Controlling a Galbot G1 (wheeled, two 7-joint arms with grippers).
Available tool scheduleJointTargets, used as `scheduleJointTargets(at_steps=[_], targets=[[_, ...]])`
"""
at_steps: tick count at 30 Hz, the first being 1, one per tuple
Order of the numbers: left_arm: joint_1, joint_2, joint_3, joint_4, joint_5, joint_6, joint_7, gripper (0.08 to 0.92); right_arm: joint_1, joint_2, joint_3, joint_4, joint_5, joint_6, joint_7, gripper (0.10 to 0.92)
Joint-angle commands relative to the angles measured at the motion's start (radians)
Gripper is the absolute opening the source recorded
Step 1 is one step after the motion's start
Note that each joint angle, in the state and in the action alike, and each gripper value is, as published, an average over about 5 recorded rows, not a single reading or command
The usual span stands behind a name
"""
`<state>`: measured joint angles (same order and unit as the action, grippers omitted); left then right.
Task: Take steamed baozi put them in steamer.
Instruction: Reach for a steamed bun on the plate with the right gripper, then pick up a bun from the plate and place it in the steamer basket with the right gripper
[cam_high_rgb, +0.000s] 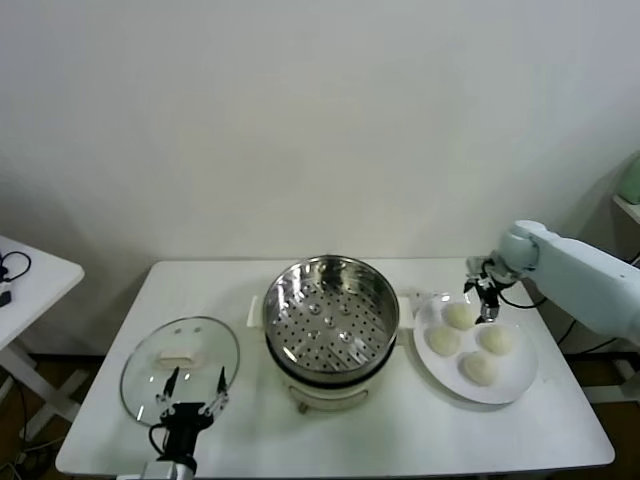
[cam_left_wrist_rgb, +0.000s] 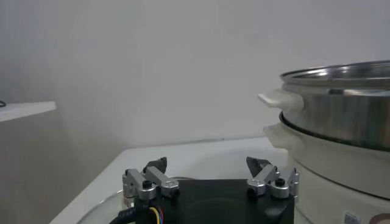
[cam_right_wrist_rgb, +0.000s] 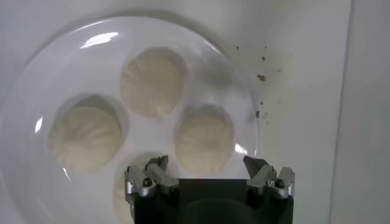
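Cream-white baozi (cam_high_rgb: 459, 316), shiny perforated steamer (cam_high_rgb: 331, 310)

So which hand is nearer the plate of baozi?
Right. The right hand hovers open above the plate holding the baozi; the left hand sits open over the glass lid, left of the steamer.

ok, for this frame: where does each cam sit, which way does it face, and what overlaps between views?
Head: high on the robot, facing forward and down at the table; shows steamer, glass lid, plate of four baozi, both arms.
Left wrist: low over the lid, facing forward at the wall, steamer at the right edge; left gripper open.
Right wrist: above the plate, facing down at the baozi; right gripper open.
Shared: head and left wrist see the steamer; head and right wrist the plate.
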<state>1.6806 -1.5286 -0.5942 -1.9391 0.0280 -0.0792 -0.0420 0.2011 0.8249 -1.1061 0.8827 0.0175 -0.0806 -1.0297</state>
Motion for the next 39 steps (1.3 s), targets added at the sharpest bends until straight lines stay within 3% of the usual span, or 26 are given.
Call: scheduleJointTargets(at_steps=[1,8,15,24,33,39], targets=[[-0.002,0.001,-0.001,0.007,0.002,-0.002,-0.001,0.823,-0.027,0.049,-0.003,-0.074,-0.02,0.01,-0.009,0.823],[-0.009,0.003,-0.004,0.017,0.004,-0.006,-0.003,0.823,-0.05,0.077,0.041,-0.126,-0.036,0.028,0.011,0.817],[-0.011,0.003,-0.013,0.019,0.003,-0.008,-0.009,0.823,-0.054,0.085,0.046,-0.128,-0.035,0.031,0.01,0.699],[-0.006,0.004,-0.024,0.015,0.003,-0.013,-0.021,0.823,0.02,0.052,-0.009,-0.057,0.009,0.032,-0.006,0.646],[0.003,0.0,-0.03,0.006,0.006,-0.019,-0.027,0.823,0.483,-0.041,-0.353,0.265,0.22,0.096,-0.03,0.636],[0.003,-0.003,-0.026,0.013,0.014,-0.032,-0.033,0.823,0.743,0.038,-0.506,0.354,0.446,0.247,-0.043,0.638]])
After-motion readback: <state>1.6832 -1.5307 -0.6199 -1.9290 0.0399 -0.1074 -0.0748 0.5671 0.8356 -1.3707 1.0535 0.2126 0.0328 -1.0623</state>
